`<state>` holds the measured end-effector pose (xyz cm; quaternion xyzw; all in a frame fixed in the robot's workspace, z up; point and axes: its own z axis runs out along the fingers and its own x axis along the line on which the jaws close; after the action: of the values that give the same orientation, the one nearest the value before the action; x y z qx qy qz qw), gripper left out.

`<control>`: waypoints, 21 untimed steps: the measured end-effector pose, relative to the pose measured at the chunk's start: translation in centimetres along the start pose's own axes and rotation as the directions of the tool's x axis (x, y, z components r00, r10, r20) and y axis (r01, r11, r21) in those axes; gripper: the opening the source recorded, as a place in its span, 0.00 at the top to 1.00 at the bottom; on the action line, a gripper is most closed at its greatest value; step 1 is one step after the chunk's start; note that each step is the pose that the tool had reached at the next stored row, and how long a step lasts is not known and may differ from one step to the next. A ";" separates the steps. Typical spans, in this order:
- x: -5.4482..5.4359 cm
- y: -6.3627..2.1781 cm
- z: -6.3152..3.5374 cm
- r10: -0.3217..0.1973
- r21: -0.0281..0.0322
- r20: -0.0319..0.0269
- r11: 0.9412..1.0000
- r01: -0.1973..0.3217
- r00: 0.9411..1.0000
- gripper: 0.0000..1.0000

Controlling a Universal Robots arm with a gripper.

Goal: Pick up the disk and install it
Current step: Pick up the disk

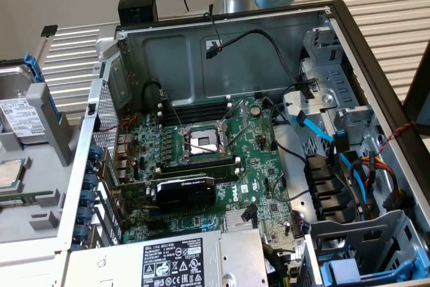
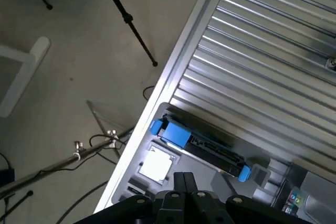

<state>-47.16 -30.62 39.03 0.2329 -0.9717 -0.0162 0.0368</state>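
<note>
Wrist view has the gripper (image 2: 184, 178), fingers pressed together and holding nothing, poised well above the disk (image 2: 202, 148). Blue-framed, the disk rests in a grey rack (image 1: 57, 126) just outside the open computer case (image 1: 181, 52), beside its wall on the exterior view's left, near a small processor chip (image 1: 10, 173).

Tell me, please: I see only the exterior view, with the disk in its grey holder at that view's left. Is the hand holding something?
Observer: No. The wrist view shows the hand shut and empty.
Operator: Is it touching the disk?
Observer: No. The disk lies beyond the hand, apart from it, with its blue carrier untouched.
Operator: What is nearest to the hand?
Observer: The small square chip, which sits beside the disk.
</note>
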 end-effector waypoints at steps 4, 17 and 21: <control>0.0 -0.01 0.00 -0.073 0.005 -0.002 0.997 0.073 0.997 0.89; 0.0 -0.02 0.06 -0.290 0.043 0.017 0.956 0.289 0.957 0.89; 0.0 -0.01 0.10 -0.358 0.045 0.016 0.933 0.357 0.934 0.89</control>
<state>-47.16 -30.62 38.93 0.4061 -0.9137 -0.0052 0.0169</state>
